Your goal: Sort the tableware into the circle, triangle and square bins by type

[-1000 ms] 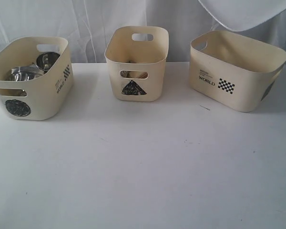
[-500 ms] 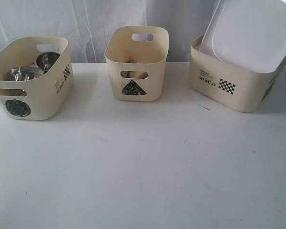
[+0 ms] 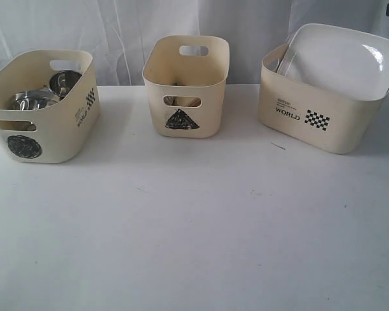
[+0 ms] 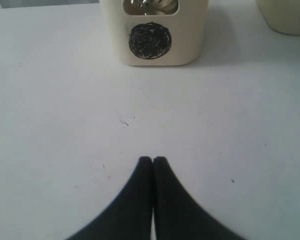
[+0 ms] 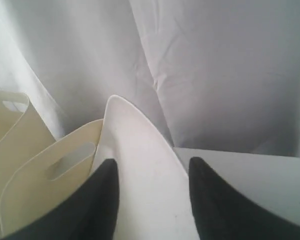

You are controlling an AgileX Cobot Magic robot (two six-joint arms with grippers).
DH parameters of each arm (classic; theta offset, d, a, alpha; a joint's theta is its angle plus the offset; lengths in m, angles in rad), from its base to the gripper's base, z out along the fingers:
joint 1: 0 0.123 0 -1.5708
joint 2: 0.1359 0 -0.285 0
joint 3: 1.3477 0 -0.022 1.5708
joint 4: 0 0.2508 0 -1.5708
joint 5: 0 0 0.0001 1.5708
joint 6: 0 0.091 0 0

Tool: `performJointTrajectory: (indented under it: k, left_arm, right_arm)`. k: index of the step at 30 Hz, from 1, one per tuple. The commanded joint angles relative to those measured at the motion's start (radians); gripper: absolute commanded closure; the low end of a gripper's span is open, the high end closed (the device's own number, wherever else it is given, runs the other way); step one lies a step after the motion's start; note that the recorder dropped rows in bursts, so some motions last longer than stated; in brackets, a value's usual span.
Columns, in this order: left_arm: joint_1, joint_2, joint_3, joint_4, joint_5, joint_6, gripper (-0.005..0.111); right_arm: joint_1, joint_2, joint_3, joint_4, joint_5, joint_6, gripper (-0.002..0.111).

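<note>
White tabletop (image 3: 194,227) w/ a pale curtain (image 3: 129,26) behind, pretty plain setup. Right gripper (image 5: 152,161) is part open and holding nothing afaict. The large white plate (image 5: 137,150) sits clear of its fingers w/o either one visibly pressing on it, so I read this as the let-go part of the plate drop. Plate is in the square bin (image 3: 298,103), propped at a tilt w/ its upper edge sticking up past the bin's rim, not lying flat. Imo the way to finish well: leave the jaws open and back off up and away from the square bin, no sideways swing, bc a clipped edge could prob rock the plate or shove the bin. Can't tell from the wrist cam how much clearance each finger has, so go slow. Left gripper (image 4: 153,159) is closed tip to tip, empty, over the table well apart from the square bin, facing the circle bin (image 4: 190,45). Triangle bin (image 3: 185,78) is next over from the square bin, circle bin beyond that w/ steel ware (image 3: 35,100) inside. No loose pieces on the table that I can see, so prob the last item.
</note>
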Motion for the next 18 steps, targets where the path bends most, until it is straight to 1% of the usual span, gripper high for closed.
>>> performJointTrajectory:
  k: [1,3,6,7,11,13,15,18]
  left_arm:
    - [0.002,-0.005,0.003,-0.007,-0.004,-0.001,0.107]
    - [0.002,-0.005,0.003,-0.007,-0.004,-0.001,0.107]
    - [0.002,-0.005,0.003,-0.007,-0.004,-0.001,0.107]
    - [0.002,-0.005,0.003,-0.007,-0.004,-0.001,0.107]
    - [0.002,-0.005,0.003,-0.007,-0.004,-0.001,0.107]
    - [0.002,-0.005,0.003,-0.007,-0.004,-0.001,0.107]
    - [0.002,-0.005,0.003,-0.007,-0.004,-0.001,0.107]
    - [0.002,-0.005,0.003,-0.007,-0.004,-0.001,0.107]
  right_arm:
    - [0.001,-0.061,-0.008,-0.006,0.052,0.228,0.071]
    - [-0.002,-0.096,-0.008,-0.053,0.117,0.329,0.082]
    - [-0.002,-0.139,-0.006,-0.191,0.189,0.407,0.105]
    - [-0.002,-0.146,-0.006,-0.227,0.216,0.436,0.108]
    - [-0.004,-0.172,0.001,-0.409,0.316,0.661,0.108]
    - [-0.004,-0.19,0.024,-0.477,0.354,0.742,0.108]
    - [-0.004,-0.221,0.068,-0.478,0.363,0.757,0.108]
    - [-0.004,-0.286,0.16,-0.452,0.319,0.757,0.108]
